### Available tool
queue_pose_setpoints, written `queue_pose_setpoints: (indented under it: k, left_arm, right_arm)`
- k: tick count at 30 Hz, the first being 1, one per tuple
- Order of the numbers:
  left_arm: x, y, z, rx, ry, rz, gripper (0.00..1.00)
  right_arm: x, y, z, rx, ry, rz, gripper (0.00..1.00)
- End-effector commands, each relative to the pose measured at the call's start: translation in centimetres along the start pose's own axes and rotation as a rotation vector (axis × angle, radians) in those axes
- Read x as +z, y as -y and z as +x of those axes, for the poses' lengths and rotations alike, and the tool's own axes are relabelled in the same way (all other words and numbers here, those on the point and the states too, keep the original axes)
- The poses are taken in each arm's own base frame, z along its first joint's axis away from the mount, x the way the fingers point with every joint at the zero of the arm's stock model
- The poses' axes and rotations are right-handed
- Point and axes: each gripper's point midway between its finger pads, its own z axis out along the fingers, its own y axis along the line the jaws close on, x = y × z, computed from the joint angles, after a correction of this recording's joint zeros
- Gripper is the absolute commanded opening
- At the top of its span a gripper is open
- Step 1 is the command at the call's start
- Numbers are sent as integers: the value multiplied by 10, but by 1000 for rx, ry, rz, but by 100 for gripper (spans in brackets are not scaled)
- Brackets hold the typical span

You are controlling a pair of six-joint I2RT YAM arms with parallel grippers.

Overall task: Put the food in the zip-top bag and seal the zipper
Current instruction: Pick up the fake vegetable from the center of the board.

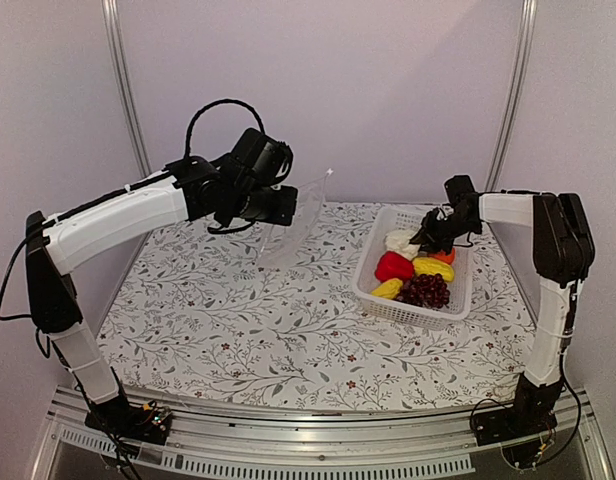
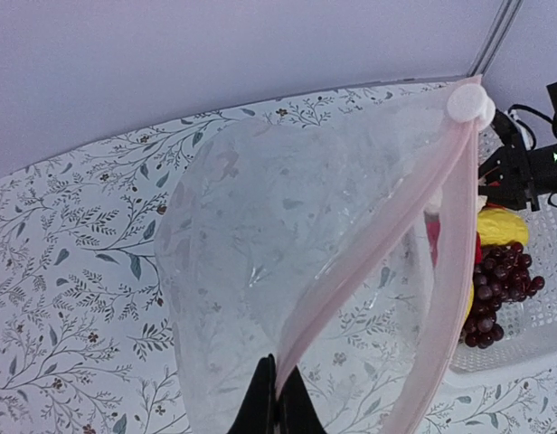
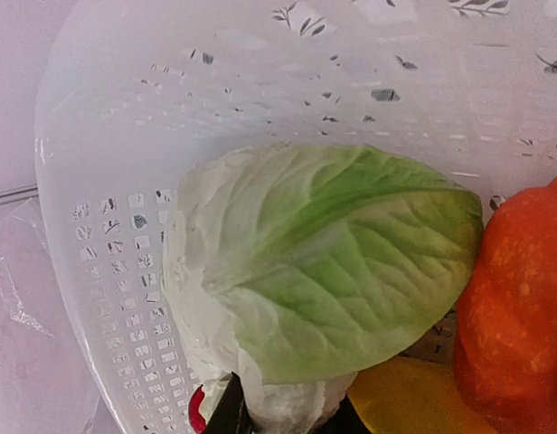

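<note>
Two hands, one bag, six toy foods; none of the food is bagged yet.

**Left hand** [image 2: 277, 402]: closed, pinching the zip-top bag [image 2: 260, 235] at the near end of its mouth edge. It holds the bag up over the far left of the table [image 1: 238, 320], and the mouth faces right toward the basket [image 1: 413, 300]. Nothing shows inside the bag.

**Zipper** [image 2: 373, 246]: pale pink strip. Its two lips are parted and spread toward the near side, and they meet at a white slider tab [image 2: 470, 102] at the far end.

**Basket**: white, perforated, on the right of the table. It holds all the food:
- cabbage piece [image 3: 333, 271], white with a green leaf, at the far left corner
- red pepper [image 1: 393, 266]
- two yellow pieces [image 1: 433, 268]
- orange fruit [image 3: 523, 298], just right of the cabbage
- grape bunch [image 1: 425, 290], at the near end

**Right hand** [image 3: 286, 418]: lowered into the far end of the basket, jaws on either side of the cabbage piece's lower end. Whether they already press on it cannot be told.

**Step in hand (judged)**: taking the cabbage piece as the first item for the bag.

**Handling notes**
- Keep the grip on the firm white base, not the thin leaf edge.
- Check that the orange fruit and the yellow piece below are not caught in the grip.
- Lift straight up past the basket wall before moving left.
- The bag hangs from one pinch point, so its mouth will likely sag. Approach along the gap between the lips and release well inside, so the piece does not catch on the strip.
- The cabbage piece is the bulkiest item and could snag at the opening.
</note>
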Motion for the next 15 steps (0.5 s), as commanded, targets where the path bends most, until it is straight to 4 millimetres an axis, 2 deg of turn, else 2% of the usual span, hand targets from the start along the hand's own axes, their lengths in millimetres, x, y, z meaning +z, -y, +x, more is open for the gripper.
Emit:
queue_pose_setpoints:
  k: [1, 3, 8, 15]
  left_arm:
    - [-6, -9, -15, -33, 30, -6, 0]
    - [-3, -7, -16, -37, 34, 3, 0]
    - [8, -1, -19, -57, 38, 28, 0]
    - [27, 14, -23, -117, 23, 74, 0]
  right_arm:
    - [-48, -27, 0, -79, 82, -37, 1]
    - [-63, -32, 7, -109, 89, -39, 0]
    - [-103, -60, 28, -182, 117, -87, 0]
    - [-155, -130, 75, -346, 108, -221, 0]
